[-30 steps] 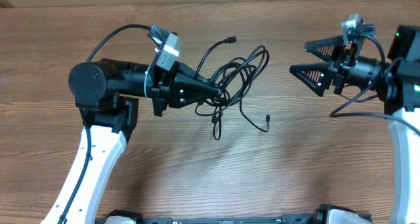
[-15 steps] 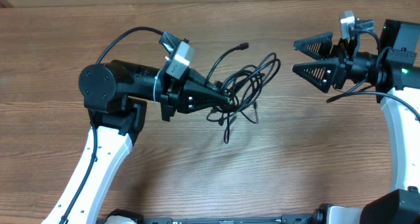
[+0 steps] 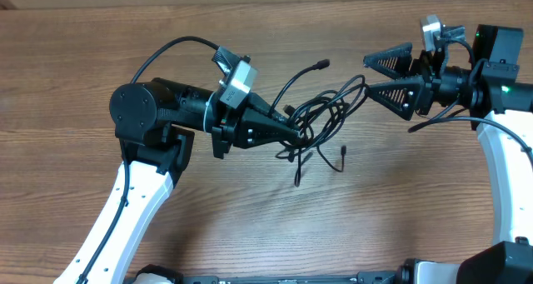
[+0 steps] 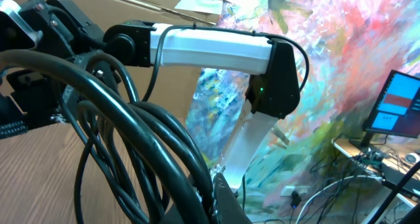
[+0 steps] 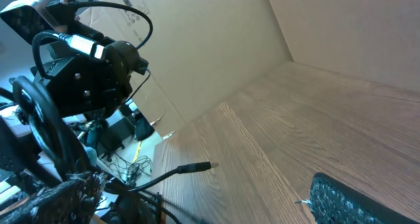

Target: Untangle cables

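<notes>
Cables (image 3: 329,111) in one tangle, pinched at left edge by clamped left gripper (image 3: 293,127), likely to hang loops free. Empty right gripper (image 3: 367,75), jaws spread wide, just right of tangle, probably aiming for a loop.

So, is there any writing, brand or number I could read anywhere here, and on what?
No text can be read.
Monitor: coloured blocks only, any text too blurred.
Cardboard: a few dark printed marks, too small to read.
</notes>
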Motion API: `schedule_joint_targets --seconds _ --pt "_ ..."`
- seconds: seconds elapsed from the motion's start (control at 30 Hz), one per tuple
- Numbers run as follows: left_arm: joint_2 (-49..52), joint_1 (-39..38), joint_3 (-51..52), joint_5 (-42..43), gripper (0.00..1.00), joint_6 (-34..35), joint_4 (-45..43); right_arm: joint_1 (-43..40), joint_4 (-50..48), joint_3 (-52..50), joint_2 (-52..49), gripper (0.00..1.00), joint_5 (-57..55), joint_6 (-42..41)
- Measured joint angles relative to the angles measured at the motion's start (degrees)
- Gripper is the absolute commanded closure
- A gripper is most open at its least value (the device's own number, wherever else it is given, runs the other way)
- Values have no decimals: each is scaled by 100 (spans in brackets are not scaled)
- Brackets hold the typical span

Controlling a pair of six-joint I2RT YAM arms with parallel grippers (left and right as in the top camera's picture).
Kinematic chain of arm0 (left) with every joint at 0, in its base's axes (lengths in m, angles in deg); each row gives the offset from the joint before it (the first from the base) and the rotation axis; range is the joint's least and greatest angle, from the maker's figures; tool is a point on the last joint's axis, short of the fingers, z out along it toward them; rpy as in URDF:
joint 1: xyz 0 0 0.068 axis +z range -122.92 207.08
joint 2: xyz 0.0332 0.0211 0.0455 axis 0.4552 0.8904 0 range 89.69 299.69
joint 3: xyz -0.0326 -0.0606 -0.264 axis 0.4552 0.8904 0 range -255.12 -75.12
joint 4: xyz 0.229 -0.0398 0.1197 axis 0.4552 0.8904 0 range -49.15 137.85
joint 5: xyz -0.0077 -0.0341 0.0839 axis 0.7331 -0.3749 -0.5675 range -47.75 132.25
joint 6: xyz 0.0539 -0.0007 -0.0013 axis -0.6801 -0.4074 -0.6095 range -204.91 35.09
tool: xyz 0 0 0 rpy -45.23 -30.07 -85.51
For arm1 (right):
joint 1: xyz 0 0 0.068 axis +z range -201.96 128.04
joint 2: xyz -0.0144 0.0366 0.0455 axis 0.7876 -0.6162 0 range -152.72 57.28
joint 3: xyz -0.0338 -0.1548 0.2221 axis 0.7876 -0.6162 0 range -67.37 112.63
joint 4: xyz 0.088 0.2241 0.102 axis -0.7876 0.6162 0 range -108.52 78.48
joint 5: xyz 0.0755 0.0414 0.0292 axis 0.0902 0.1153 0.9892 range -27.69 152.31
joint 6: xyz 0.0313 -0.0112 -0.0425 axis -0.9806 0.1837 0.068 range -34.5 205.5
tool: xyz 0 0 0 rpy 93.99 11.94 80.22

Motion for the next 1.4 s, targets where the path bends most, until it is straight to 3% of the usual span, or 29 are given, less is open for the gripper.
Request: schedule_joint_targets --seconds 1.4 --pt "299 -669 0 -538 96 -225 28 20 -52 0 0 0 -2 4"
